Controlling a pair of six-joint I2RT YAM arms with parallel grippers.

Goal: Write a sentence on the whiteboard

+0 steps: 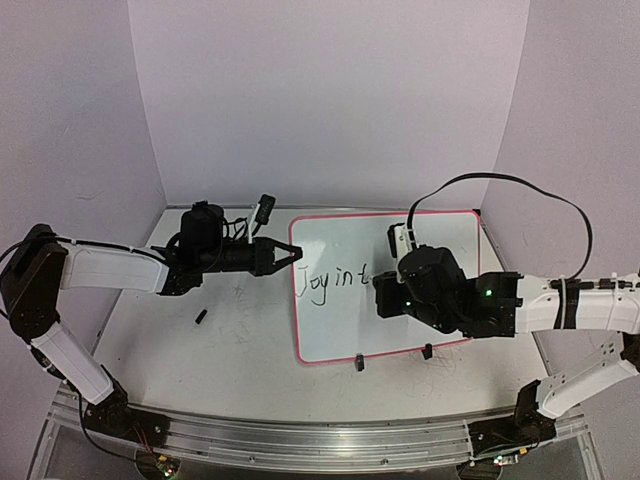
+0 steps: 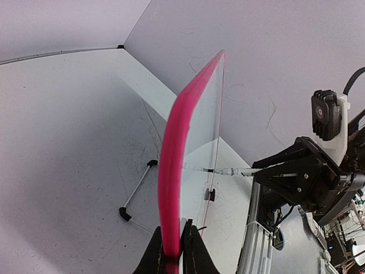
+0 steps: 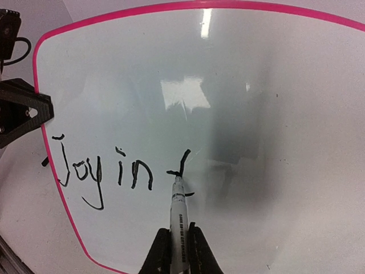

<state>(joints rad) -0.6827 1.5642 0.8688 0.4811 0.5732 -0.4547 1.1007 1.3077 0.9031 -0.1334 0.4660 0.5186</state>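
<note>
The whiteboard with its pink-red border lies on the table right of centre, with "Joy in t" written in black. My left gripper is shut on the board's left edge, which runs edge-on up the left wrist view. My right gripper is shut on a white marker. The marker's tip touches the board at the letter "t". From above, my right gripper hovers over the writing's end. Two black clips sit on the board's near edge.
A small black marker cap lies on the scribbled grey tabletop left of the board. A thin rod with black ends rests on the table. The metal rail runs along the near edge. Purple walls enclose the table.
</note>
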